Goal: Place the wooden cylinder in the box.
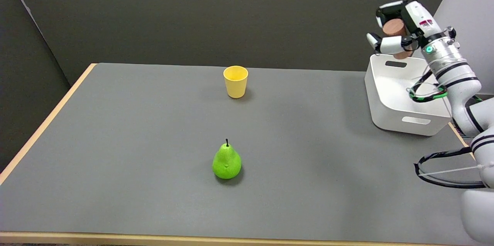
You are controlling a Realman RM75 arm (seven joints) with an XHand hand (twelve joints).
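The right robot hand, black and white at the end of the white arm, is hanging in the air at the far right of the head view, above the far wall of the white plastic box with slotted handle openings. It is gripping the reddish-brown wooden cylinder: the fingers are closing around the cylinder from above and below, and one round end face is pointing toward the camera. The wooden cylinder is clear of the box and is touching only the robot hand. The box is sitting on the grey-topped bench with a pale wooden edge, at its far right corner, and the arm is crossing over its right side. A yellow plastic cup is standing upright near the far middle of the bench, well apart from the box. A green pear with a dark stem is standing upright nearer the camera, roughly in line with the cup.
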